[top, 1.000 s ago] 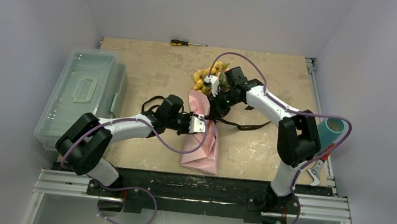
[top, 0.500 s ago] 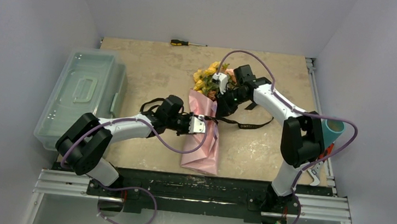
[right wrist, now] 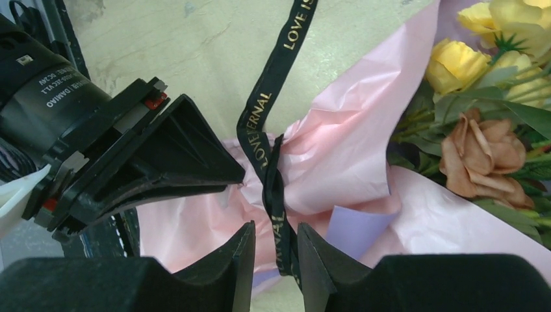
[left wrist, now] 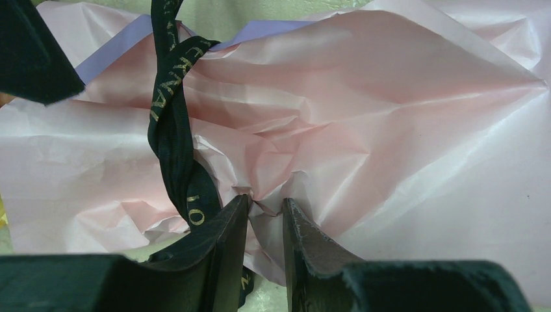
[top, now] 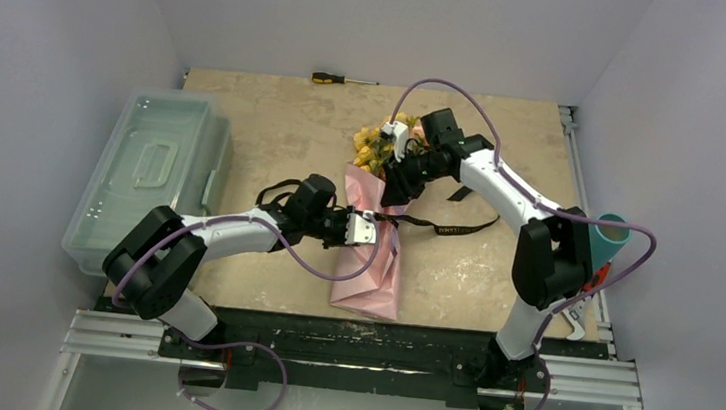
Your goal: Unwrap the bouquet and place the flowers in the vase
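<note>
The bouquet [top: 371, 251] lies on the table in its pink paper cone, with the flowers [top: 375, 144] at the far end. Yellow blooms and a peach rose [right wrist: 482, 155] show in the right wrist view. A black ribbon [right wrist: 268, 140] with gold lettering is knotted round the cone's waist. My left gripper [left wrist: 265, 204] is shut on a crumpled fold of pink paper right beside the knot. My right gripper [right wrist: 276, 231] hangs over the knot, its jaws apart with the ribbon's twisted strand between them. The teal vase [top: 613, 235] stands at the right edge, half hidden behind the right arm.
A translucent lidded box [top: 151, 177] sits at the left side of the table. A screwdriver [top: 343, 80] lies at the far edge. One ribbon tail [top: 452, 229] trails right across the table. A white tool [top: 577, 318] lies near the front right corner.
My right gripper has opened on the ribbon strand and shifted slightly toward the far side. The left gripper and the bouquet have stayed put.
</note>
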Motion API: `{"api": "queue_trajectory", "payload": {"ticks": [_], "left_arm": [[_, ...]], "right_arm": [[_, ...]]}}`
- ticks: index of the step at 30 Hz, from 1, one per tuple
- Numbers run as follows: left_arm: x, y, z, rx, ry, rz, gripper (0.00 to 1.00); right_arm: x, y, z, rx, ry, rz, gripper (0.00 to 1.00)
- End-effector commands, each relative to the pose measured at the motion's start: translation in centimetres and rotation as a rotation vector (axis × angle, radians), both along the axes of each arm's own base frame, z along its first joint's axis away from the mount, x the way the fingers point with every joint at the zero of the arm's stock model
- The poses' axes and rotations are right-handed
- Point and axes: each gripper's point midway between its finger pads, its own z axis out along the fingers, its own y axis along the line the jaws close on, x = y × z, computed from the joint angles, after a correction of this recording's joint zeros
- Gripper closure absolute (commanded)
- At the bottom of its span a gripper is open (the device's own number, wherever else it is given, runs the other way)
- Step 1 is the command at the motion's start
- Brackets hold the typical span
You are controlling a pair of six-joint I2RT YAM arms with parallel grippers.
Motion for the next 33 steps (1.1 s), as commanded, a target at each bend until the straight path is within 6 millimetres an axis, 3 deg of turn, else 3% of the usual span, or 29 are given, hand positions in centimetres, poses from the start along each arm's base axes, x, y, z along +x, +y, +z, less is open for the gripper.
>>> {"api": "queue_trajectory", "payload": {"ticks": [1, 9, 12, 18, 20, 23, 26, 33], "left_arm": [[-0.2, -0.3, -0.1, 0.005, 0.016, -0.016, 0.74], [-0.3, -0.2, -0.2, 0.011, 0.02, -0.013, 0.74], [-0.2, -0.2, -0.1, 0.008, 0.018, -0.013, 0.74], [-0.2, -0.2, -0.3, 0.011, 0.024, -0.01, 0.74], [-0.2, -0.2, -0.3, 0.012, 0.025, -0.008, 0.74], [-0.2, -0.2, -0.4, 0.012, 0.026, -0.008, 0.74], [-0.1, -0.2, -0.3, 0.011, 0.022, -0.006, 0.74], [-0.2, 0.0, -0.3, 0.016, 0.023, -0.001, 0.74]], "right_arm": [[0.5, 1.3, -0.1, -0.002, -0.007, 0.01, 0.66], [-0.1, 1.6, -2.2, -0.054, 0.006, 0.037, 0.68], [-0.4, 1.2, -2.7, -0.072, 0.005, 0.048, 0.79], [-0.4, 1.2, -1.8, -0.058, -0.02, 0.064, 1.0], [-0.5, 1.2, -1.4, -0.056, -0.022, 0.07, 1.0], [-0.9, 1.4, -1.1, -0.044, 0.0, 0.084, 0.83], [-1.1, 2.3, -0.8, -0.01, 0.039, 0.084, 0.73], [-0.9, 1.9, -2.9, -0.075, 0.038, 0.096, 0.7]]}}
